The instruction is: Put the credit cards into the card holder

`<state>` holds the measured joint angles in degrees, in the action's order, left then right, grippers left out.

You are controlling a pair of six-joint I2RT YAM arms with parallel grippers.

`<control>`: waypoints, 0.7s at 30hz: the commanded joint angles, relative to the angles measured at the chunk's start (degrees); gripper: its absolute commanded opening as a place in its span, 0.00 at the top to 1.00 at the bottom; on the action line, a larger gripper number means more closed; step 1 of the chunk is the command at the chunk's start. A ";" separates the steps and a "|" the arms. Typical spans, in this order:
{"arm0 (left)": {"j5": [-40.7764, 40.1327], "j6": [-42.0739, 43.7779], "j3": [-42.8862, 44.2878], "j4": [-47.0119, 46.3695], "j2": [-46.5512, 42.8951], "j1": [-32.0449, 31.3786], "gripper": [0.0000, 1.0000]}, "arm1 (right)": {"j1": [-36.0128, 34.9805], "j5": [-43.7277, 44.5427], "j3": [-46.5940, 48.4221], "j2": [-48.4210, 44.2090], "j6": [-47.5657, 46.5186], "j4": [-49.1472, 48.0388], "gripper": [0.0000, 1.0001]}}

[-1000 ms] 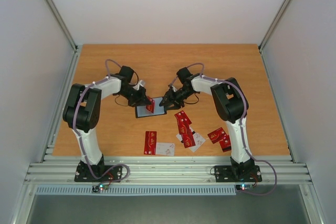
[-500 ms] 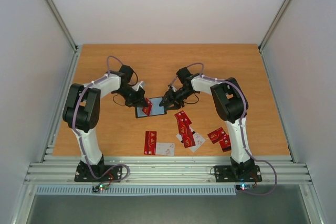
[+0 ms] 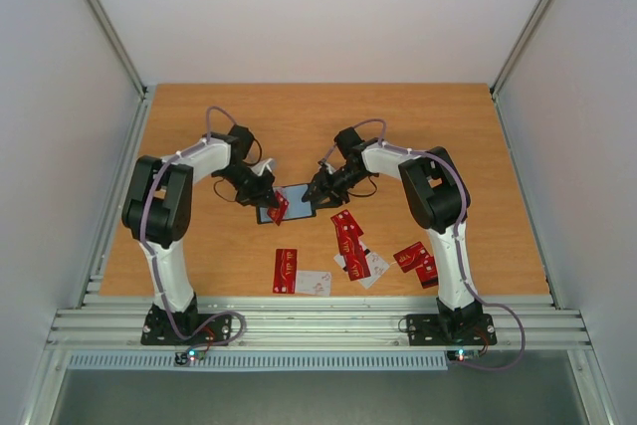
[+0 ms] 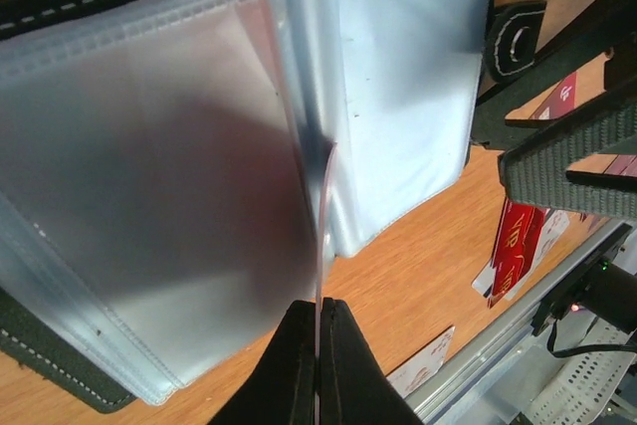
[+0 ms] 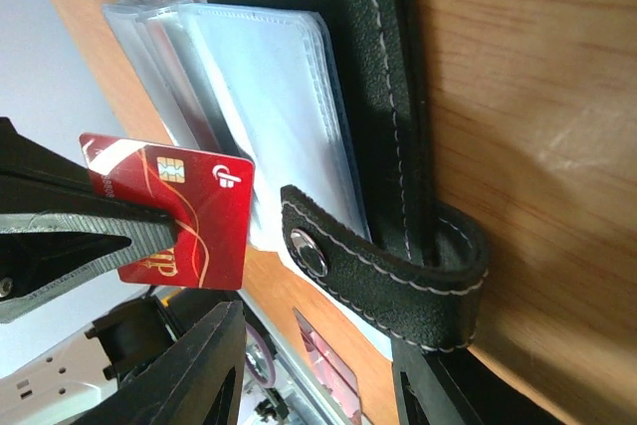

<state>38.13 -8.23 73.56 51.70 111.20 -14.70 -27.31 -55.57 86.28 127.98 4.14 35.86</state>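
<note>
Wooden counter (image 3: pixel 448 126), two arms: left hand (image 4: pixel 318 308) pinched a red card (image 5: pixel 184 211) by its rear edge. The card looked light, stiff and slick, and its front edge met the holder's (image 5: pixel 368 67) floppy clear sleeves (image 4: pixel 179 146) just beyond the fingertips. Right hand (image 5: pixel 314 340) straddled the snap tab (image 5: pixel 398 266), grip unclear. Loose cards (image 3: pixel 348 236) lay behind it.

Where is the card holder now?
In the top view, the black stitched folding card holder lies open near centre, between the left pincer, gripping a red credit card, and the right pincer.
</note>
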 commanded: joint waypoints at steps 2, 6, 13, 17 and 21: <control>0.81 1.79 2.04 1.04 3.34 -0.18 1.00 | -0.11 0.73 1.00 1.92 -0.63 0.80 0.58; 2.02 1.77 2.17 0.21 4.78 -0.47 1.00 | -0.11 0.82 1.00 2.01 -0.46 0.61 0.58; 3.45 0.91 2.23 -2.51 5.26 -0.61 1.00 | -0.11 0.90 1.45 2.36 -0.45 0.91 0.58; 4.64 0.71 1.68 -4.36 5.73 -0.61 1.00 | -0.11 1.03 2.02 2.74 -0.71 1.57 0.58; 6.34 0.38 0.58 -7.17 5.86 -0.54 1.00 | -0.18 1.08 2.55 2.93 -1.05 2.26 0.58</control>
<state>42.00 -7.38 75.00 51.72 114.65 -14.39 -27.20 -55.94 87.48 128.77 4.14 37.34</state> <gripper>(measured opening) 0.023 0.416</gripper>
